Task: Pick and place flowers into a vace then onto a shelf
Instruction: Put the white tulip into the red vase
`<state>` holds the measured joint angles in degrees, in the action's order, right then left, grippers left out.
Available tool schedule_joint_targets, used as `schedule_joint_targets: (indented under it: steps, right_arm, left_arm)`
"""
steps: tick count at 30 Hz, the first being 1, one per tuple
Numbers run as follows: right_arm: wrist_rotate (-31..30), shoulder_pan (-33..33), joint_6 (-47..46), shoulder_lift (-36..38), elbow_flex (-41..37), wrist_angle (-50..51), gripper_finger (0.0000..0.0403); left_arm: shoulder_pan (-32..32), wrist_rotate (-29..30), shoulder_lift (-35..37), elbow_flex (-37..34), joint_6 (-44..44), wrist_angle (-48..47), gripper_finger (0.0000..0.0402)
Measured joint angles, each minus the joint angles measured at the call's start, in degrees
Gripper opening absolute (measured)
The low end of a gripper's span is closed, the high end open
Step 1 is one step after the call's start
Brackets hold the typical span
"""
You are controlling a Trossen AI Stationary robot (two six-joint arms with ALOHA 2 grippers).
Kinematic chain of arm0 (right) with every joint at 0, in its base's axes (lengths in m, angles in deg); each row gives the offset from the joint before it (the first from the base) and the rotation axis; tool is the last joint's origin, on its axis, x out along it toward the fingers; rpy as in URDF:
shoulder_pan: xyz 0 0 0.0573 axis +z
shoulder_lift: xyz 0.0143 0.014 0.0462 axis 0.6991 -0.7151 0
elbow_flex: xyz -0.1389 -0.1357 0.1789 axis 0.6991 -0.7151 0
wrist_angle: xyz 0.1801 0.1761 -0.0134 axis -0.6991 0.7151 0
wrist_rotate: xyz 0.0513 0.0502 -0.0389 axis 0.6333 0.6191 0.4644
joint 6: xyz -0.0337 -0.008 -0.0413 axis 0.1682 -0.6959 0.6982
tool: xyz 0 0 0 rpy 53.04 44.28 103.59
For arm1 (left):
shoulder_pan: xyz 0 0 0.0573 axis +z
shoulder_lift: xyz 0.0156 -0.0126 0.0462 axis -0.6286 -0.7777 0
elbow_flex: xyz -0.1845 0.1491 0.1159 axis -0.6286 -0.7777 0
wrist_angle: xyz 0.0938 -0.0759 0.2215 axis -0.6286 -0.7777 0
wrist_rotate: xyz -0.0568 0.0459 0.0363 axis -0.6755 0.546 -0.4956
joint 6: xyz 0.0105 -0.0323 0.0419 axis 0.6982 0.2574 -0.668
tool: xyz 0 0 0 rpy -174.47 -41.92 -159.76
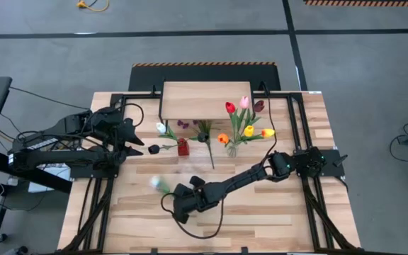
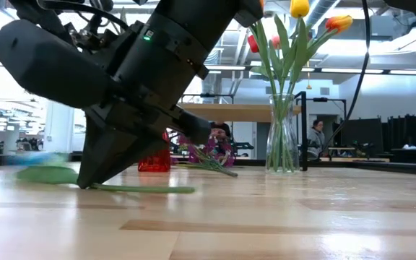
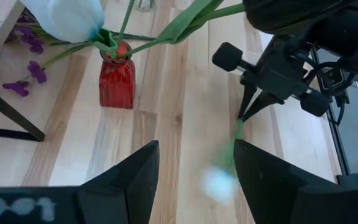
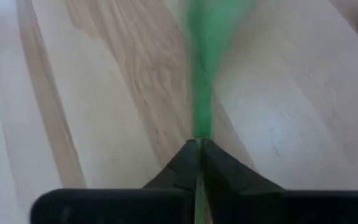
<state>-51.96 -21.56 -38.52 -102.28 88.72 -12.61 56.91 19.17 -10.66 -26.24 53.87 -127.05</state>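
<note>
Down at the table's front, my right gripper (image 4: 199, 149) is pinched shut on a green stem (image 4: 204, 81) lying flat on the wood; every view shows its leaf (image 2: 45, 174) on the boards. No writing I can read anywhere but "001" on my left gripper. My left gripper (image 3: 194, 168) hovers spread by the red vase (image 3: 117, 84). Beyond it, tulips (image 1: 243, 117) in a glass vase (image 2: 283, 137) beside the shelf (image 1: 205, 99).

Two matte-black arms, looped black cables.
Right hand (image 4: 199, 149): tapered dark wedge fingers; small green light glows on its wrist housing.
</note>
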Motion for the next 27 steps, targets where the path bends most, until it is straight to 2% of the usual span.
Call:
schedule_joint_targets:
  steps: [8, 17, 22, 27]
  right_arm:
    - [0.8, 0.3, -2.0, 0.2, 0.8, -1.3, 0.0003]
    - [4.4, 4.2, 5.5, -0.7, 11.7, -0.8, 0.0001]
    - [2.9, 5.6, 9.4, -0.4, 20.3, 6.2, 0.0000]
    - [-0.8, 6.5, 10.1, 4.2, 19.4, 6.8, 0.0000]
  left_arm:
    - [0.0, 0.0, 0.0, 0.0, 0.1, 0.0, 0.0195]
    - [0.0, -0.2, 0.0, 0.0, -0.2, -3.9, 0.0195]
    - [0.0, -0.2, 0.0, 0.0, -1.4, -6.3, 0.0195]
    - [0.0, -0.9, 0.0, 0.0, -1.5, -5.8, 0.0195]
